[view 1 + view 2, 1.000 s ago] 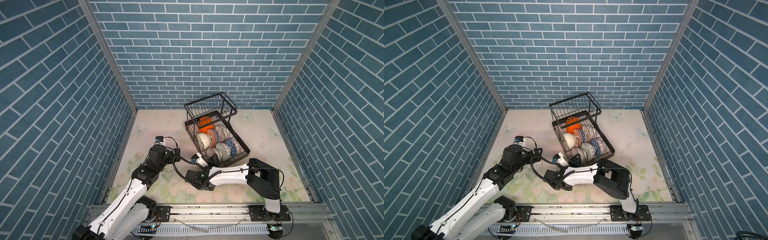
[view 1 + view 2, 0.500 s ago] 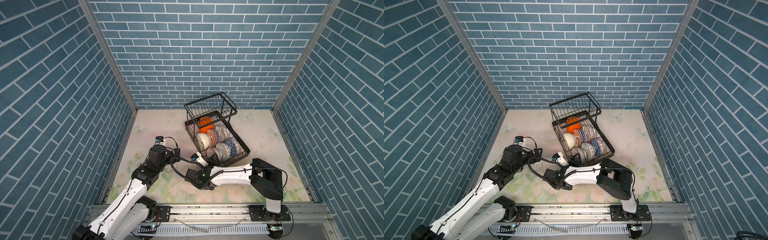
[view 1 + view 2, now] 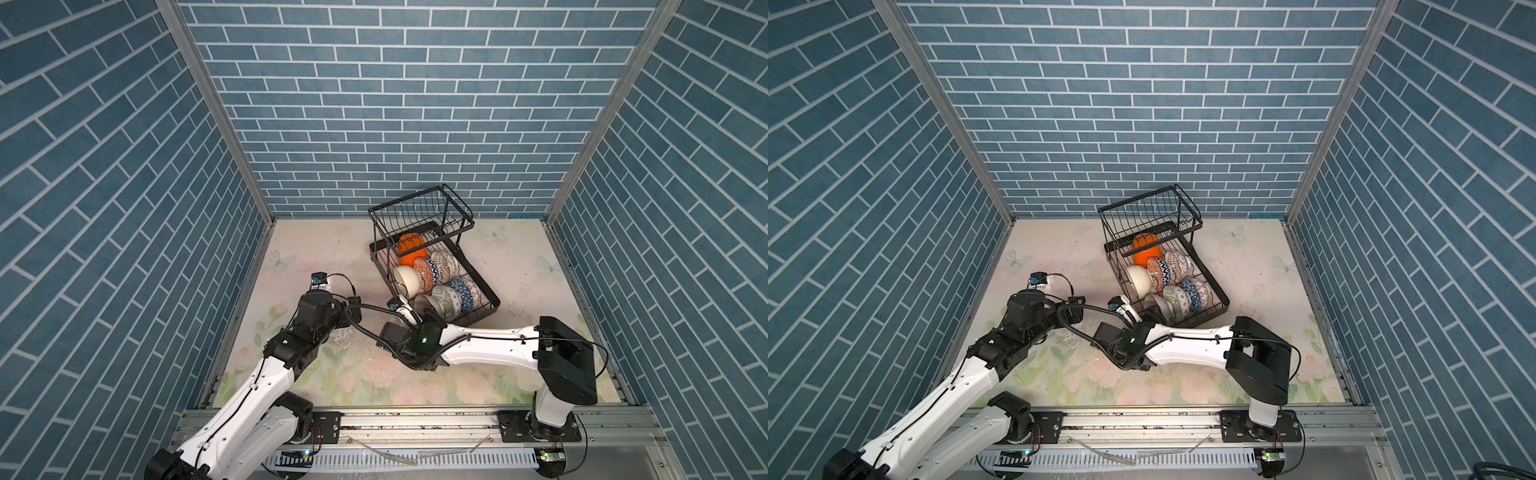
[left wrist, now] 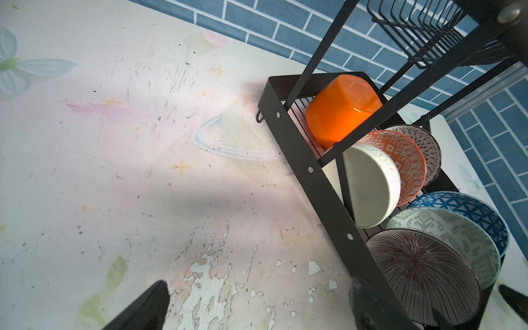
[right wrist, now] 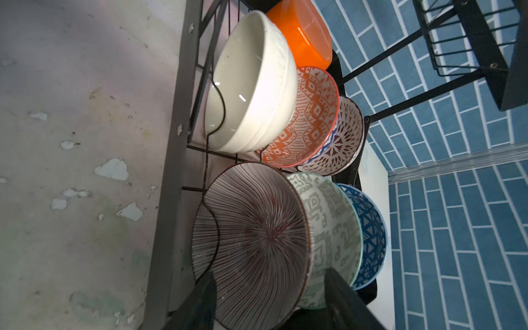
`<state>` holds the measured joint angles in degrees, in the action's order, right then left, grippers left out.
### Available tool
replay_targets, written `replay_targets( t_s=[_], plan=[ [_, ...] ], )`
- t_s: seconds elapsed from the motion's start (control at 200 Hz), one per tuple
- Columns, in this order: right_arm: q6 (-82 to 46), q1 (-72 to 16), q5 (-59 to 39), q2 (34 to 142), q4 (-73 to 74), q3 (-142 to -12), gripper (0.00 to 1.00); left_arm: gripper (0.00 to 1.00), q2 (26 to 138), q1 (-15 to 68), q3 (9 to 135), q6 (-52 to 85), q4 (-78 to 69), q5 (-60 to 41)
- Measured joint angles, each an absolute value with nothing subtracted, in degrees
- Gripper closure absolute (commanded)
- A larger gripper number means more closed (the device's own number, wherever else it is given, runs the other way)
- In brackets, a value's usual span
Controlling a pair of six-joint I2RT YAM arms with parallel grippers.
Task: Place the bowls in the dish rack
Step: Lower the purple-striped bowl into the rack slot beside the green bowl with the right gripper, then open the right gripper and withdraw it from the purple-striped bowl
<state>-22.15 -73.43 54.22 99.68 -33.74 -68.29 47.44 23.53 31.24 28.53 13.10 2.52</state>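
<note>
Key relation: striped bowl (image 5: pixel 251 228) stands on edge in dish rack (image 4: pixel 311 177), at near-left corner. It is first in row, with grey-green bowl (image 5: pixel 328 223) and blue bowl (image 5: pixel 371 234) behind it. In both top views its mouth faces about 8 o'clock.

Right gripper (image 5: pixel 271 274) reaches in from 7 o'clock. Jaws parted astride bowl's wall, no pinch visible.

Left gripper (image 4: pixel 258 285) spread wide, empty, off rack's 9 o'clock side.

No bowl seen on table (image 4: pixel 114 171).

Likely next: right gripper closes on bowl's wall; sideways pull could drag rim.
</note>
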Motion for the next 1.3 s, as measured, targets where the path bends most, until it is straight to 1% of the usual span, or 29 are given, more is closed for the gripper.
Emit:
replay_targets(
  t_s=[0.09, 0.245, 0.375, 0.54, 0.845, 1.05, 1.295],
  plan=[
    [-22.04, -71.72, 51.20, 97.06, -32.67, -67.88, 0.40, 0.00, 47.88, 23.53, 31.24, 28.53, 12.91, 2.55],
    [-21.76, -68.93, 45.43, 94.19, -31.03, -66.81, 0.45, 0.00, 49.04, 23.51, 31.24, 28.53, 12.78, 2.57],
    [-21.43, -67.13, 40.73, 93.17, -29.61, -65.39, 0.50, 0.00, 50.15, 23.46, 31.24, 28.53, 12.21, 2.79],
    [-21.04, -65.10, 35.83, 92.77, -27.33, -64.12, 0.52, 0.00, 51.40, 23.29, 31.24, 28.53, 10.85, 3.25],
    [-19.35, -62.39, 31.16, 92.55, -22.98, -62.22, 0.53, 0.00, 51.55, 23.11, 31.24, 29.67, 6.55, 6.02],
    [-17.58, -61.87, 29.69, 92.58, -20.99, -61.36, 0.54, 0.00, 51.64, 23.00, 31.24, 31.44, 4.82, 8.51],
    [-17.15, -61.80, 29.85, 92.03, -18.81, -59.72, 0.49, 0.00, 51.75, 22.98, 31.24, 32.71, 4.84, 10.04]
  ],
)
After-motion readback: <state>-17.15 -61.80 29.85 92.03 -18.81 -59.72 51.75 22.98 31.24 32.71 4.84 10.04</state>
